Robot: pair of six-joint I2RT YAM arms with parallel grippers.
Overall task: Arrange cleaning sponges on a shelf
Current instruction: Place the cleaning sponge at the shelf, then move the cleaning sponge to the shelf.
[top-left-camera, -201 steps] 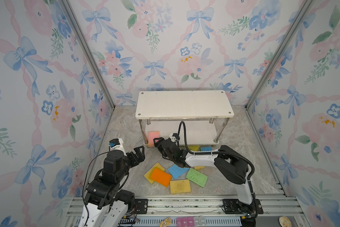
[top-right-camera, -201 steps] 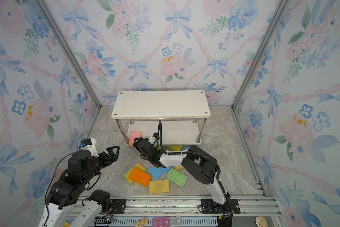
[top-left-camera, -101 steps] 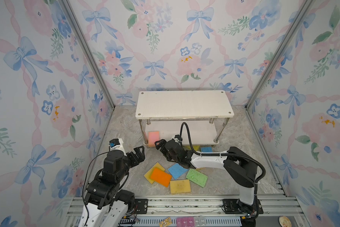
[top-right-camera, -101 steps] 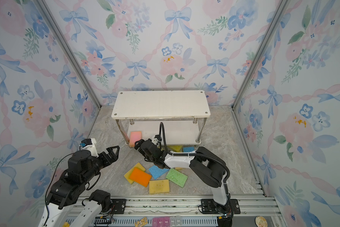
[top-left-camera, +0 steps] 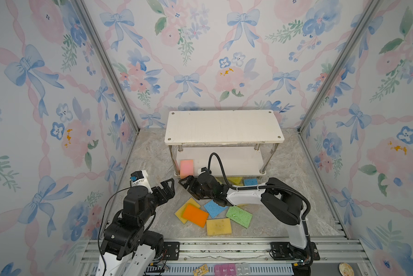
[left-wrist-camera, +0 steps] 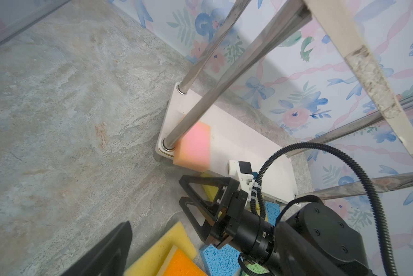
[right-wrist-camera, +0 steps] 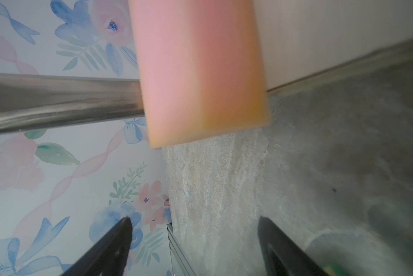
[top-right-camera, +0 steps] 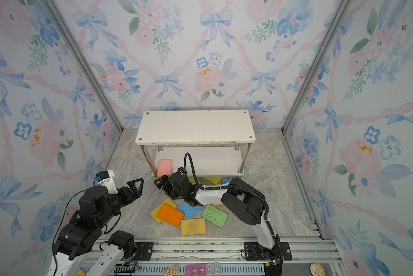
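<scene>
Supervisor: Sponges first. Where do they sit?

Operator: I see one on the shelf [top-left-camera: 224,126]. The pink sponge [top-left-camera: 186,168] is on the lower board at my left end, propped up just beside the front leg. In the left wrist view its lower end [left-wrist-camera: 194,145] sticks out past the board's front edge. Five more lie in a loose heap on the counter [top-left-camera: 153,155] between my two arms. The orange sponge [top-left-camera: 195,215] rests on top of a bright yellow sponge [top-left-camera: 182,209]. The blue sponge [top-left-camera: 214,208] and green sponge [top-left-camera: 239,216] are beside them, and the mustard sponge [top-left-camera: 218,226] is nearest the rail. A second yellow sponge [top-left-camera: 235,180] and a second blue sponge [top-left-camera: 250,182] lie at the shelf's front foot. I cannot tell whether they reach under the board.

Supervisor: Tools?

Operator: My right tool [top-left-camera: 186,188] is released, with the jaws wide and nothing between them. It hangs just in front of the pink sponge without touching it. In the right wrist view that sponge [right-wrist-camera: 200,71] is blurred, ahead of the fingertips [right-wrist-camera: 119,239]. My left tool [top-left-camera: 172,188] is spread wide too and carries nothing. It is above the counter, left of the heap, pointing toward the right tool.

Supervisor: Any writing?

Operator: The small pink and clear boxes [top-left-camera: 229,270] on the front rail carry lettering, too small for me to read.
</scene>
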